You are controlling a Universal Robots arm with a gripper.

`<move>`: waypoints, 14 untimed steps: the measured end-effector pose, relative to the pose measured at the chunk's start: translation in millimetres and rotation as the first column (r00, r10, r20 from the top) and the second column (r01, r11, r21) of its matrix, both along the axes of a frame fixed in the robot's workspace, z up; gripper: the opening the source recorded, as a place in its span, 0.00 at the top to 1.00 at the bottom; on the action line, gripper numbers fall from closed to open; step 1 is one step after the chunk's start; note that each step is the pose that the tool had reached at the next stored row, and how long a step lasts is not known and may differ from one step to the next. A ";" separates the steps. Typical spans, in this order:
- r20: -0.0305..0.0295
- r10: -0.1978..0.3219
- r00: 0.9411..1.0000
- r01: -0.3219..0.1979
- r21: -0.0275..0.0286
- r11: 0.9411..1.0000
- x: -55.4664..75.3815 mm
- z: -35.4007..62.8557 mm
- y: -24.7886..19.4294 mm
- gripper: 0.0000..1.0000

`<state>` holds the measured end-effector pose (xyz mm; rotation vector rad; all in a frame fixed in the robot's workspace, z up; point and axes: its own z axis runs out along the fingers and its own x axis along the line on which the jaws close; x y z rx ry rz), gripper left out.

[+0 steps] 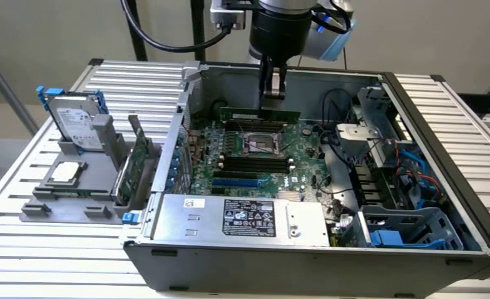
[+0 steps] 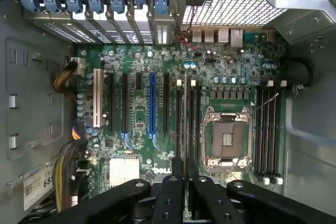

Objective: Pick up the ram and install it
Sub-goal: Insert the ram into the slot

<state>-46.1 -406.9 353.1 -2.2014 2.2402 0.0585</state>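
The ram [image 1: 259, 115], a long narrow green stick, hangs level above the motherboard [image 1: 307, 165] inside the open computer case, just to the near side of the empty processor socket [image 1: 259, 142]. My gripper [image 1: 270, 93] comes straight down from above and is shut on the ram's upper edge. In the wrist view the ram [image 2: 185, 124] appears edge-on as a thin line between my black fingers [image 2: 171, 192]. It lies along the black memory slots [image 2: 193, 129] beside the socket [image 2: 227, 140]. A second bank of black slots [image 2: 268, 129] sits on the socket's other side.
On the exterior view's left, a grey fixture [image 1: 41, 208] holds a hard drive [image 1: 75, 121], a silver processor chip [image 1: 66, 173] and an upright expansion card [image 1: 137, 165]. The power supply [image 1: 237, 218] fills the case's near side. Cables and drive bays [image 1: 394, 180] crowd its right.
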 end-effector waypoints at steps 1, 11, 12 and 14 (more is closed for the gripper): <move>0.000 0.000 1.000 0.000 0.000 1.000 0.0 0.0 0.0 1.00; 0.000 0.000 1.000 0.000 0.000 1.000 0.1 0.0 0.0 1.00; 0.000 0.000 1.000 0.000 0.000 1.000 0.0 0.0 0.0 1.00; 0.000 0.000 1.000 0.000 0.000 1.000 0.1 0.0 0.0 1.00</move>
